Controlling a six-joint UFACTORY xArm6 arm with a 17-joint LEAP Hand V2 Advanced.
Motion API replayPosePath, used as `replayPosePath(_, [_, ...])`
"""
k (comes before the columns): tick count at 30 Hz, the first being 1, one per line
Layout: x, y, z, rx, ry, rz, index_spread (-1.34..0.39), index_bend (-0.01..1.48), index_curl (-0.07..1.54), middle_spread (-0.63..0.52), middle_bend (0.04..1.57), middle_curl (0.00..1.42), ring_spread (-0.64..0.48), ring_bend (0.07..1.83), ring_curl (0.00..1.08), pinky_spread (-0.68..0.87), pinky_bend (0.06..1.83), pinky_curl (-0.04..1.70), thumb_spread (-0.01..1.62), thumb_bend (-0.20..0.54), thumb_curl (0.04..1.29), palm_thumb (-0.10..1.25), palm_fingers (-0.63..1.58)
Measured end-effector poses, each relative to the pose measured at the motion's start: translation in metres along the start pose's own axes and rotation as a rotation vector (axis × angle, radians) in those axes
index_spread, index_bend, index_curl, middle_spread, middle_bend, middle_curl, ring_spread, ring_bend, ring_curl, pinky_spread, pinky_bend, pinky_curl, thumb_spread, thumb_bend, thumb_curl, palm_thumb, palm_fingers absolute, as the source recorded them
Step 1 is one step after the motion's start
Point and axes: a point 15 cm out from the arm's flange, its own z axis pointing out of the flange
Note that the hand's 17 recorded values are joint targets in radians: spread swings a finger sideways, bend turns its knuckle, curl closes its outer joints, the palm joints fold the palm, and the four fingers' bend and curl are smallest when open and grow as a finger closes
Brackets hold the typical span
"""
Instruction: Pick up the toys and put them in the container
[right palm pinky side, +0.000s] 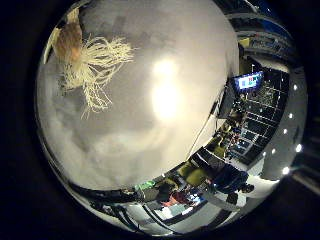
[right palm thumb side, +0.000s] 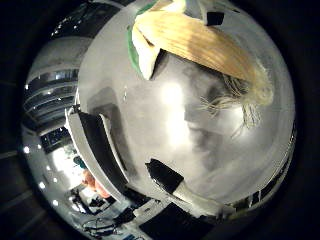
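Filling the near field of the thumb-side view, a toy corn cob (right palm thumb side: 200, 42) is lying close to the palm, its ribbed yellow body running slantwise, pale husk leaves with a green edge (right palm thumb side: 142, 52) folding back at one end and a tuft of cream silk threads (right palm thumb side: 245, 102) fraying out at the other; the same toy is showing from the little-finger side as a small tan body with a wide spray of white threads (right palm pinky side: 92, 67); it is resting on the grey worktop (right palm pinky side: 150, 140), which is taking up most of both views and catching a bright glare from overhead light; a white-and-black part of the hand (right palm thumb side: 182, 190) is reaching in across the worktop, well apart from the corn, and a dark part is sitting at the edge just beside the cob; whether the fingers are spread or curled I cannot tell, and nothing shows them clamping on the toy; a box-like white thing with a dark inside (right palm thumb side: 95, 145) is standing at the worktop's edge, well apart from the corn; beyond the worktop a lit screen (right palm pinky side: 248, 81) is glowing in the dim room, and ceiling lights (right palm pinky side: 292, 145) are dotting the rim.
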Motion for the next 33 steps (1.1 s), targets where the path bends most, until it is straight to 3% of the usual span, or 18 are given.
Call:
replayPosePath(9, [-0.008, -0.024, 0.003, 0.091, -0.003, 0.02, -0.13, 0.36, 0.41, 0.22, 0.17, 0.23, 0.28, 0.19, 0.22, 0.52, 0.46, 0.27, 0.96, -0.021, 0.31, 0.53, 0.18])
replayPosePath(14, [0.001, -0.033, 0.008, 0.121, -0.005, 0.036, -0.25, 0.67, 0.49, 0.1, 0.22, 0.27, 0.24, 0.15, 0.17, 0.53, 0.33, 0.23, 0.95, -0.004, 0.34, 0.69, 0.39])
replayPosePath(18, [0.019, -0.036, 0.004, 0.137, -0.005, 0.052, -0.37, 0.99, 0.59, -0.12, 0.44, 0.35, 0.09, 0.14, 0.11, 0.53, 0.18, 0.18, 0.91, 0.057, 0.4, 0.99, 0.61])
replayPosePath(23, [0.036, -0.032, -0.011, 0.134, 0.012, 0.038, -0.39, 1.05, 0.61, -0.28, 0.59, 0.41, -0.05, 0.17, 0.08, 0.5, 0.18, 0.15, 0.88, 0.001, 0.43, 1.06, 0.63])
replayPosePath(33, [0.079, 0.007, -0.053, 0.042, 0.026, 0.002, -0.39, 1.08, 0.6, -0.35, 0.64, 0.45, -0.11, 0.18, 0.08, 0.44, 0.19, 0.14, 0.87, -0.023, 0.47, 1.06, 0.59])
